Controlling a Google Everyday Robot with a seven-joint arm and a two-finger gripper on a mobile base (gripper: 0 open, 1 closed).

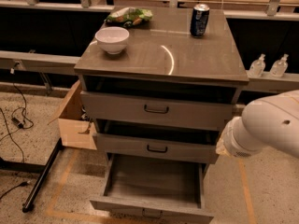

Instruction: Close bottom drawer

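Observation:
The grey wood-grain cabinet [196,55] has three drawers, all standing open. The bottom drawer [149,206] is pulled out furthest, low in the view; its inside is empty and its small dark handle [152,213] sits at the lower frame edge. The middle drawer [157,148] and top drawer [156,109] stick out a little. My white arm [264,125] reaches in from the right, its end beside the right end of the middle drawer. My gripper is in view at the arm's end.
On the cabinet top stand a white bowl [112,39], a dark soda can [200,19] and a green snack bag [130,16]. A cardboard box [72,122] sits left of the cabinet. Cables [16,120] and a black stand leg [42,181] lie on the floor at left. Two bottles [268,65] stand at right.

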